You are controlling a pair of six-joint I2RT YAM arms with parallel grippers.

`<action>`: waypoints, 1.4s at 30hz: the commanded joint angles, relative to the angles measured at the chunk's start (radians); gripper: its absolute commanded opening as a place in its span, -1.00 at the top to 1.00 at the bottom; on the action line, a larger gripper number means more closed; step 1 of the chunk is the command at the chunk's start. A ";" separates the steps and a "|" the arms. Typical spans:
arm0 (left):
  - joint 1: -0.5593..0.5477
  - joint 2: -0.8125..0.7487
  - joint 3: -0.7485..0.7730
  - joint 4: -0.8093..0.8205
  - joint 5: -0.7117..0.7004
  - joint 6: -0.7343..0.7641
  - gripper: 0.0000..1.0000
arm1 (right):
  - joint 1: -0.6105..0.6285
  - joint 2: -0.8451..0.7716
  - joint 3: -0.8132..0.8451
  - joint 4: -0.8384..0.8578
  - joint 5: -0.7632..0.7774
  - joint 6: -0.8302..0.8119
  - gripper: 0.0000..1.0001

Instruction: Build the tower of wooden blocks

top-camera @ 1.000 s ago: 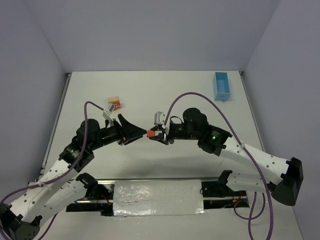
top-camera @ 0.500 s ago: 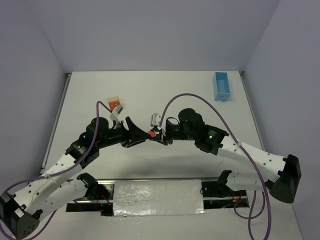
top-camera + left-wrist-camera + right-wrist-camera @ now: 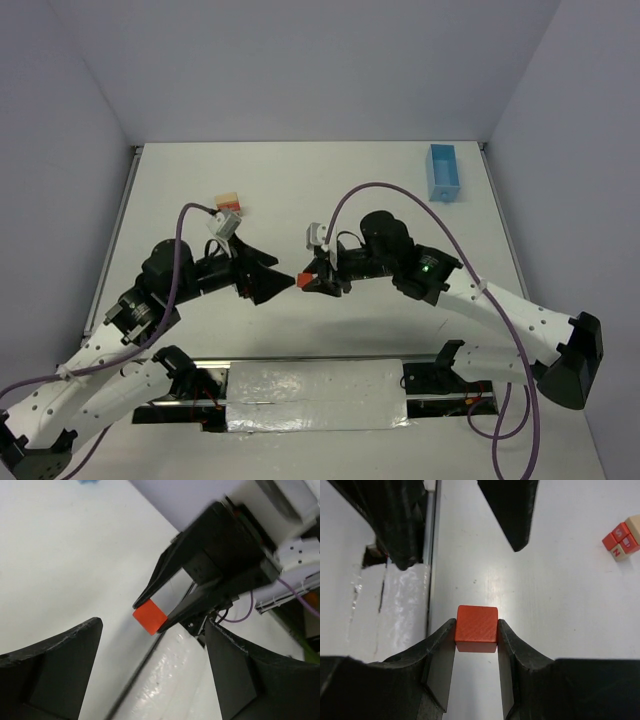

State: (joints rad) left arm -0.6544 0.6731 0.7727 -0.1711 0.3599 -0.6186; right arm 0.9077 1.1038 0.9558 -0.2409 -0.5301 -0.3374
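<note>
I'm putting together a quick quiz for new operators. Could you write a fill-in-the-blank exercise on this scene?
1. The right gripper is ____ on the red-orange cube.
2. The left gripper, facing it, has its jaws ____.
3. The tray at the far right corner of the table is light ____.
Missing words: shut; open; blue.
</note>
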 commanded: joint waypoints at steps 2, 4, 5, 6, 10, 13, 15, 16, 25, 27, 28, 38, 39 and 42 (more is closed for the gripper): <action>-0.011 -0.084 -0.102 0.265 0.122 0.186 -0.96 | -0.049 -0.030 0.093 -0.018 -0.206 0.129 1.00; -0.019 -0.098 -0.141 0.339 0.178 0.192 -0.98 | -0.049 -0.025 0.113 -0.052 -0.246 0.152 1.00; -0.034 -0.101 -0.147 0.378 0.188 0.203 -0.98 | -0.049 -0.025 0.126 -0.064 -0.251 0.153 1.00; -0.042 -0.101 -0.154 0.387 0.200 0.218 -0.98 | -0.049 -0.035 0.130 -0.080 -0.248 0.159 1.00; -0.073 -0.102 -0.167 0.432 0.191 0.255 -0.94 | -0.050 -0.071 0.130 -0.089 -0.280 0.201 1.00; -0.105 -0.083 -0.176 0.489 0.179 0.250 -0.69 | -0.049 -0.102 0.107 -0.023 -0.327 0.253 1.00; -0.135 -0.066 -0.167 0.505 0.200 0.250 -0.69 | -0.049 -0.116 0.097 0.012 -0.346 0.304 1.00; -0.161 -0.055 -0.165 0.513 0.201 0.256 -0.69 | -0.050 -0.117 0.095 0.023 -0.353 0.317 1.00; -0.237 -0.087 -0.178 0.579 0.226 0.309 -0.57 | -0.041 -0.190 0.012 0.204 -0.417 0.448 1.00; -0.238 -0.078 -0.170 0.588 0.240 0.313 -0.56 | -0.024 -0.197 0.014 0.187 -0.368 0.408 1.00; -0.240 -0.075 -0.167 0.600 0.244 0.315 -0.51 | -0.021 -0.212 -0.003 0.205 -0.332 0.402 1.00; -0.241 -0.056 -0.179 0.610 0.171 0.339 -0.26 | 0.054 -0.202 -0.031 0.230 -0.097 0.302 1.00; -0.241 -0.063 -0.182 0.610 0.163 0.345 -0.21 | 0.066 -0.194 -0.026 0.223 -0.078 0.288 1.00; -0.241 -0.070 -0.173 0.572 0.140 0.370 -0.10 | 0.076 -0.194 -0.032 0.232 -0.065 0.276 1.00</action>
State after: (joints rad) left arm -0.8871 0.6144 0.5831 0.3462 0.5167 -0.2920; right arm 0.9607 0.8936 0.9089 -0.0460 -0.6605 -0.0132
